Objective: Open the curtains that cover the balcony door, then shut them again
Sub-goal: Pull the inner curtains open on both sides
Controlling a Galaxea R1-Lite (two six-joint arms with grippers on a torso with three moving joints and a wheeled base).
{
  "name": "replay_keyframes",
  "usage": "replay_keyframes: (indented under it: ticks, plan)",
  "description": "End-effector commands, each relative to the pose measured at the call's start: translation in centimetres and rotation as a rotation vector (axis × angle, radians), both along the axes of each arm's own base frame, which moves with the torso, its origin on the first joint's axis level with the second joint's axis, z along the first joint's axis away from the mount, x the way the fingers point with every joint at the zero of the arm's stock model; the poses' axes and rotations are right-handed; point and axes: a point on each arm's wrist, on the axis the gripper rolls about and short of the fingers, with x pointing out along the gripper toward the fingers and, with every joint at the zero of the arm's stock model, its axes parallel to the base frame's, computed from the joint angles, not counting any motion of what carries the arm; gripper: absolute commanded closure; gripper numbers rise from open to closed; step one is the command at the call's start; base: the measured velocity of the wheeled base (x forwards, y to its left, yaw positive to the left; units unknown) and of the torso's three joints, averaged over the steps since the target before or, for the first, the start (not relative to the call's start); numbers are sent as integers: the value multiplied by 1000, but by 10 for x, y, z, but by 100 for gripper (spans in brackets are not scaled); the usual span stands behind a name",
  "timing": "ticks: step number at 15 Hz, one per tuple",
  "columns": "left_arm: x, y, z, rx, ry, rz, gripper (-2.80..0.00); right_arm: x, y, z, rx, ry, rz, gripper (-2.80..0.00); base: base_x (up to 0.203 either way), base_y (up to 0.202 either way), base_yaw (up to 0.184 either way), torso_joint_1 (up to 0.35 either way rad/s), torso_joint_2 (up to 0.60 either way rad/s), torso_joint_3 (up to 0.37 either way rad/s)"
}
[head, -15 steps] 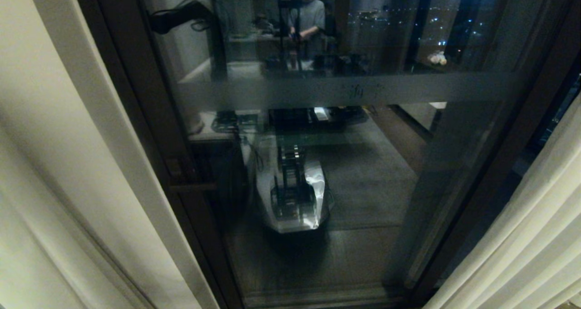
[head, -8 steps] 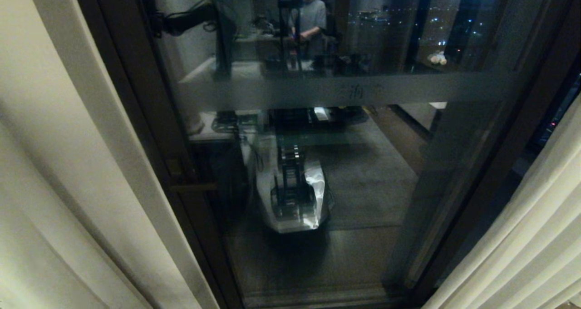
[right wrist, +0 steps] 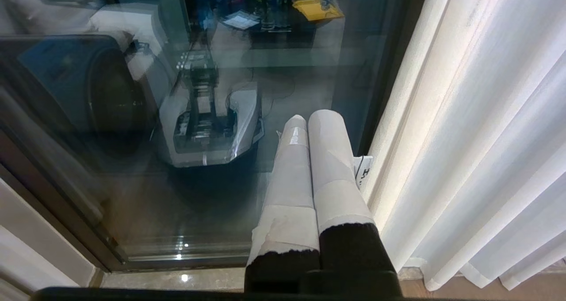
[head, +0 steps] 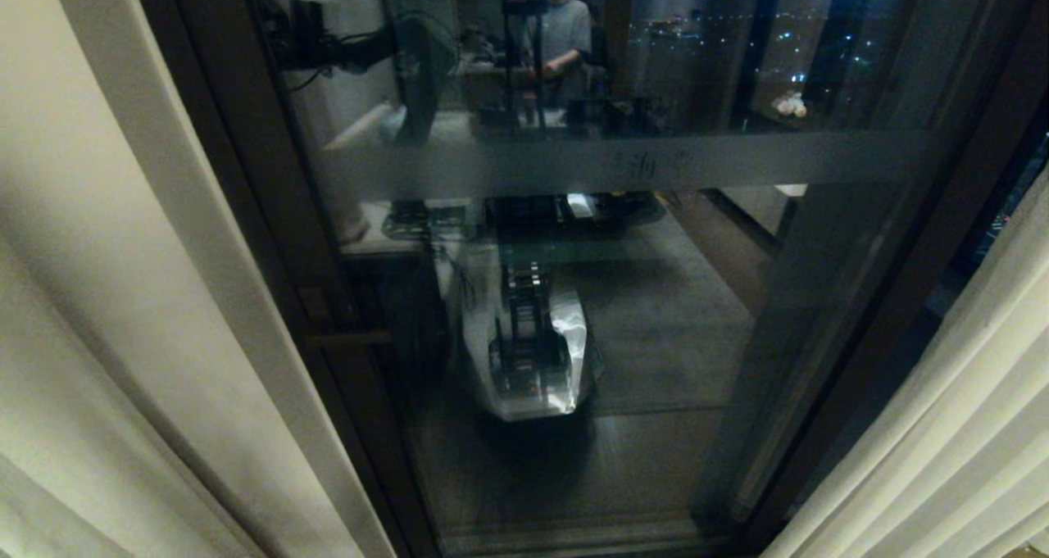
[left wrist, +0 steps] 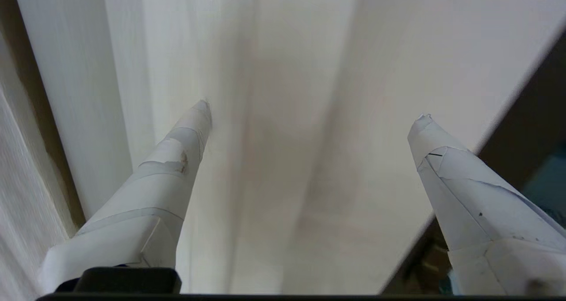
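Note:
The curtains are drawn apart: the left curtain (head: pixel 123 296) hangs at the left edge of the head view, the right curtain (head: pixel 942 427) at the lower right. Between them the balcony door (head: pixel 656 312) shows its dark frame and reflective glass. In the left wrist view my left gripper (left wrist: pixel 312 110) is open, its taped fingers spread wide in front of the left curtain (left wrist: pixel 283 62), with nothing between them; the dark door frame (left wrist: pixel 530 115) lies beside one finger. My right gripper (right wrist: pixel 309 115) is shut and empty, low beside the right curtain (right wrist: pixel 486 115) and the glass (right wrist: pixel 132 181).
The glass mirrors my own base (head: pixel 524 353), my left arm (head: pixel 328 38) near the top left, and a person (head: pixel 565 34) standing behind me. A frosted horizontal band (head: pixel 623 165) crosses the door. The sill and floor (right wrist: pixel 177 279) run along the foot of the door.
In the glass reflection my left arm has swung further toward the left door frame and the left curtain. The left curtain's lower folds have shifted a little. The right curtain hangs as before.

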Motion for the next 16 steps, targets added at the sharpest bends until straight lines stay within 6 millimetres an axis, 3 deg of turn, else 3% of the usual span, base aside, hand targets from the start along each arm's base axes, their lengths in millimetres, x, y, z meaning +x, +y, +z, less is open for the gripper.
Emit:
replay_keyframes:
  ticks: [1,7,8,16]
  plan:
    - [-10,-19,-2,30,-17,1,-280,0,0,0,0,2,1,0,0,0,0,0,0,0]
    - [-24,-45,-15,17,-12,1,-280,0,0,0,0,2,1,0,0,0,0,0,0,0]
    - [-26,-50,-18,9,-8,-2,0,0,0,0,0,2,0,0,0,0,0,0,0,0]
    - [-29,-73,-32,-34,19,-126,0,0,0,0,0,2,0,0,0,0,0,0,0,0]
